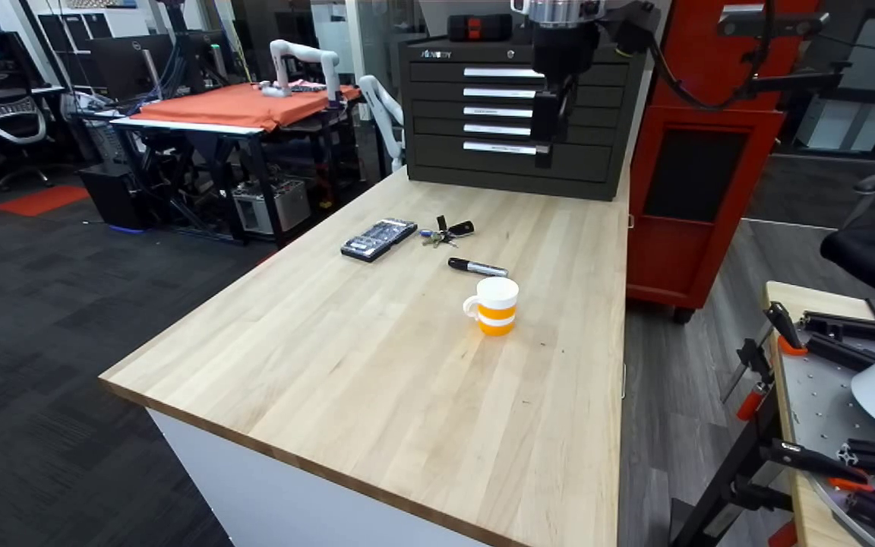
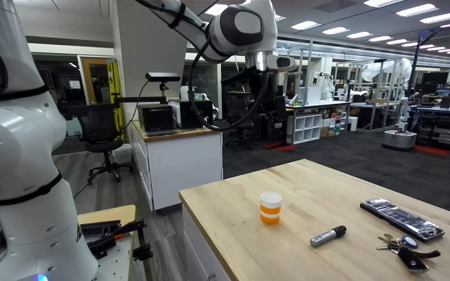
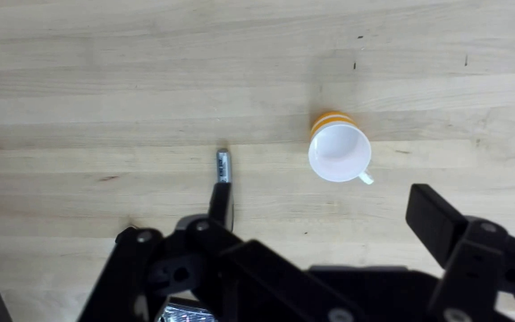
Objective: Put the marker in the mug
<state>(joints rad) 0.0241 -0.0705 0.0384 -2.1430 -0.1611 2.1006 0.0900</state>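
Observation:
The marker lies flat on the wooden table, black cap and grey barrel, in both exterior views [image 1: 477,267] [image 2: 328,236]. In the wrist view only its grey end [image 3: 224,166] shows; a finger hides the rest. The mug, white with orange bands, stands upright near it in both exterior views [image 1: 496,306] [image 2: 270,207]. The wrist view looks into its white inside [image 3: 339,153], where I see nothing. My gripper [image 3: 322,208] is open and empty. In both exterior views the gripper [image 1: 551,140] [image 2: 277,117] hangs well above the table, touching neither thing.
Keys [image 1: 445,232] [image 2: 404,249] and a flat black case with a clear lid [image 1: 379,240] [image 2: 401,219] lie on the table beyond the marker. A dark tool chest [image 1: 513,171] stands at one table end. The table edge [image 1: 316,463] drops to the floor.

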